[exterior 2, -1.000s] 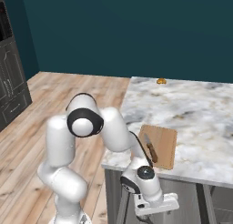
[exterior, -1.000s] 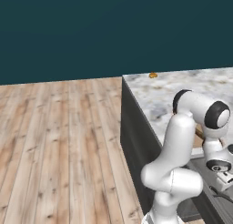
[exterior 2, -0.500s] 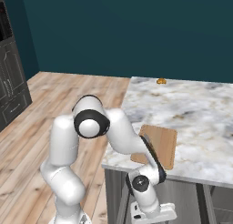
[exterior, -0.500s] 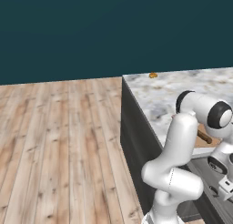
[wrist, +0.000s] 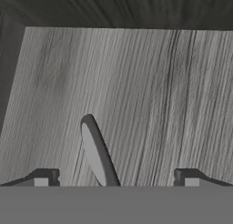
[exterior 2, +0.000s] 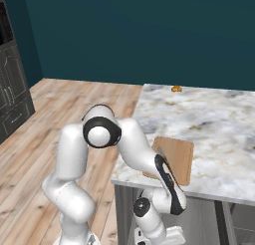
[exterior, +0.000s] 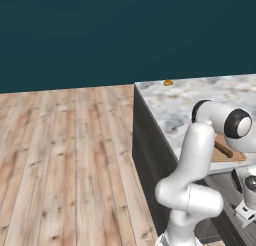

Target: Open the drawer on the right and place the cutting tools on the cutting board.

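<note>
My gripper [wrist: 116, 180] is open and points down into the open drawer [wrist: 159, 91], whose floor is grey wood grain. A grey blade-like cutting tool [wrist: 96, 154] with a rounded tip lies on that floor between my fingertips [wrist: 45, 177], a little left of centre and untouched. The cutting board [exterior 2: 175, 157] of tan wood lies on the marble counter just above the drawer [exterior: 223, 187]. A tool with a brown handle [exterior: 223, 150] rests on the board [exterior: 235, 155]. My hand hangs below the counter edge.
A small orange object [exterior 2: 176, 88] sits at the far end of the marble counter [exterior 2: 214, 124]. The dark drawer wall [wrist: 9, 73] rises at the left of the hand view. Wood floor [exterior: 65, 155] lies left of the counter, and dark cabinets [exterior 2: 12, 89] stand far left.
The arm has bent further down, carrying the hand lower into the drawer. The jaws have stayed open.
</note>
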Tool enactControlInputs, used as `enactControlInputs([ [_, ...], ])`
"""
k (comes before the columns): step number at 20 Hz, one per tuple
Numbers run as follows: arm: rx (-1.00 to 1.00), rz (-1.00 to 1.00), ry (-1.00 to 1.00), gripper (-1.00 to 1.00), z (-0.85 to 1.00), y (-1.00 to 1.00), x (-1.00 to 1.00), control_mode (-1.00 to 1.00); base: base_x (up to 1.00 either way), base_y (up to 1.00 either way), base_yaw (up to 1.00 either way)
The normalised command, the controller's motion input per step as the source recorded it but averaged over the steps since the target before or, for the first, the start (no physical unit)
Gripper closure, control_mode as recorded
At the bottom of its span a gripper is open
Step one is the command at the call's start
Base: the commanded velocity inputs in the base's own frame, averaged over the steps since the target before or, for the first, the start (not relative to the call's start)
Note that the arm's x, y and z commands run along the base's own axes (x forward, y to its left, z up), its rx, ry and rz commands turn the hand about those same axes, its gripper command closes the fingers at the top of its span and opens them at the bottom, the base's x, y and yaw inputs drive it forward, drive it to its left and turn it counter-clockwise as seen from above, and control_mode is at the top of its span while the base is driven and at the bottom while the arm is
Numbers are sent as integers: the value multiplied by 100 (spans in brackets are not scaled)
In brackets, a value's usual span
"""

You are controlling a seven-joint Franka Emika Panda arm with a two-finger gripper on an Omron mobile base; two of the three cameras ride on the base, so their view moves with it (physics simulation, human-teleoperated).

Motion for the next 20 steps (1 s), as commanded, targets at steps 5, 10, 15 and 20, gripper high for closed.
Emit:
enactControlInputs([
  [5, 3, 0, 1, -100, 0, -11, 15, -100, 0, 0, 0],
  [10, 12, 4, 1, -100, 0, -58, 31, -100, 0, 0, 0],
  [15, 8, 3, 0, -100, 0, -46, 12, -100, 0, 0, 0],
  [20, 22, 7, 0, -100, 1, -73, 6, -100, 0, 0, 0],
])
